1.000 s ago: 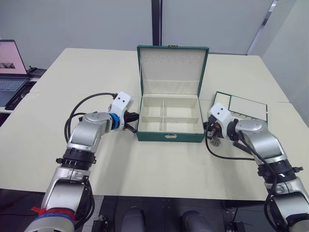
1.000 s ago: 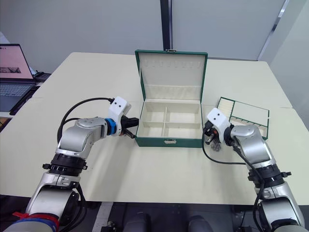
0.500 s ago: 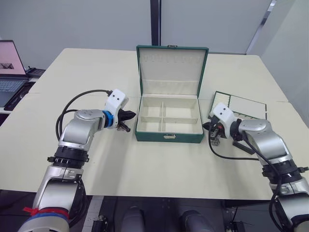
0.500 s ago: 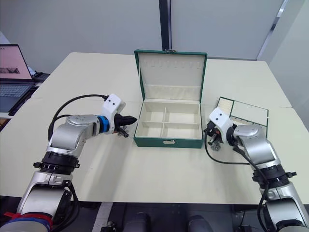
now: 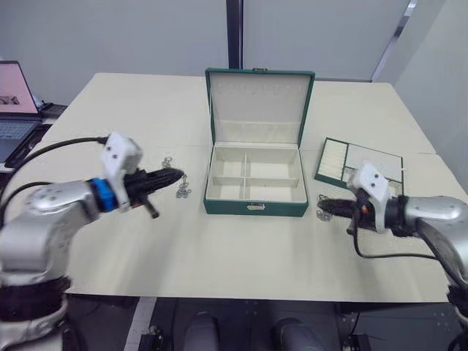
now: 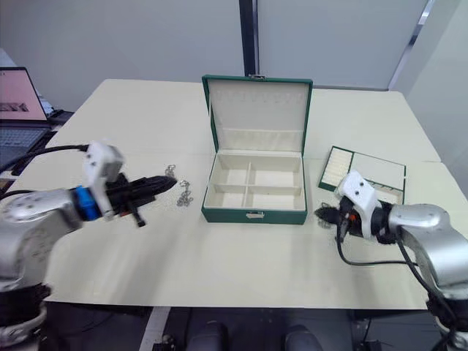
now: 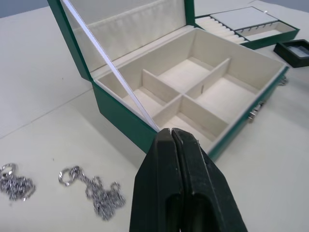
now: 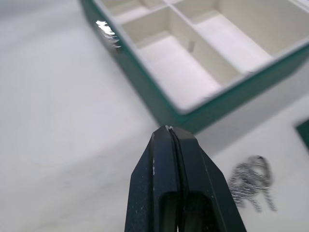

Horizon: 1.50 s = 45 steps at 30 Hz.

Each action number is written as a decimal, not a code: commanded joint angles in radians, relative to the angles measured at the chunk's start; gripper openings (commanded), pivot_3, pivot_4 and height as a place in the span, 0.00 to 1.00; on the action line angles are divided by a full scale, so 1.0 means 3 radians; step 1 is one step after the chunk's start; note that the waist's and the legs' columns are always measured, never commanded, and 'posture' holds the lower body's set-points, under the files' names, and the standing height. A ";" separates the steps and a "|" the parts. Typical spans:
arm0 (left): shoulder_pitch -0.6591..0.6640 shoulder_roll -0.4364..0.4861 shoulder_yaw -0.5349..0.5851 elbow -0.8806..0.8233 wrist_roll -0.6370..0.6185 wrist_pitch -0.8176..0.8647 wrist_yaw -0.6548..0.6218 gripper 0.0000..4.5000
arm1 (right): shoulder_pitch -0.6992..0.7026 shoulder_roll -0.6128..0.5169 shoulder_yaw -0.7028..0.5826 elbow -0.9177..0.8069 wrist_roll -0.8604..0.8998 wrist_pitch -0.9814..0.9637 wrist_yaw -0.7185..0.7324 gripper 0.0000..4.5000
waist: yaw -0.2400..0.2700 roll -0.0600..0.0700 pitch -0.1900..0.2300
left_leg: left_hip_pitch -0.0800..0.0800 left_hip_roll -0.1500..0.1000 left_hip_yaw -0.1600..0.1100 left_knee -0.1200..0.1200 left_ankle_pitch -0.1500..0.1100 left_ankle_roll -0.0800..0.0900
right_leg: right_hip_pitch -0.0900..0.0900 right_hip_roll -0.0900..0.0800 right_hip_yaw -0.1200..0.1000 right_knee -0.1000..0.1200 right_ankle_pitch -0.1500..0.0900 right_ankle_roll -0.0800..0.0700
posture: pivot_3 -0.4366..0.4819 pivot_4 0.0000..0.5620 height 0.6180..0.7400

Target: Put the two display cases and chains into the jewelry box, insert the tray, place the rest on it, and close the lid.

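The dark green jewelry box [image 5: 254, 208] stands open at the table's centre, its lid [image 5: 256, 102] upright and its cream compartments bare. Two clumps of chain [image 5: 182, 189] [image 5: 167, 161] lie left of the box. My left gripper [image 5: 178, 175] is shut and holds nothing, its tip just above and between them. A third chain [image 5: 322, 215] lies right of the box's front corner, under my right gripper [image 5: 322, 205], also shut with nothing in it. The tray [image 5: 360, 161] sits to the right. One display case [image 7: 293, 48] shows beyond the box in the left wrist view.
A laptop [image 5: 13, 99] stands on a side desk off the table's left edge. The table's front edge runs close below both arms.
Both arms have drawn back from the box. The left gripper moved left off the box's side wall, uncovering two chains. The right gripper now slants down, pointing at the box.
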 commanded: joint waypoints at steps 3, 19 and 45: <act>0.0807 0.0055 0.0537 -0.0528 -0.0405 0.0010 -0.0207 0.00 | 0.0601 0.0104 -0.0307 -0.0612 0.0447 -0.0093 -0.0071 0.00 | 0.0001 -0.0003 -0.0001 | 0.0001 -0.0003 -0.0005 0.0003 -0.0004 0.0007 | 0.0005 -0.0002 -0.0004 0.0000 0.0000 0.0000 | 0.48 0.27 1.00; 0.1836 -0.0012 0.0540 -0.0507 -0.0171 -0.0875 -0.0437 0.73 | 0.1295 -0.0075 -0.0380 -0.0777 0.0842 -0.0211 -0.0267 0.54 | -0.0007 -0.0006 -0.0003 | 0.0000 -0.0003 -0.0007 0.0000 -0.0005 0.0009 | -0.0017 -0.0001 -0.0001 -0.0001 0.0000 -0.0002 | 0.48 0.27 1.00; 0.1319 0.1363 0.0222 -0.0232 0.0127 -0.0095 -0.0250 1.00 | -0.0411 -0.0109 -0.0071 -0.0864 0.2083 -0.0187 -0.1304 0.99 | -0.0010 -0.0014 0.0004 | -0.0003 -0.0001 -0.0006 -0.0003 -0.0006 0.0009 | -0.0026 -0.0001 0.0000 0.0000 0.0000 -0.0002 | 0.48 0.27 1.00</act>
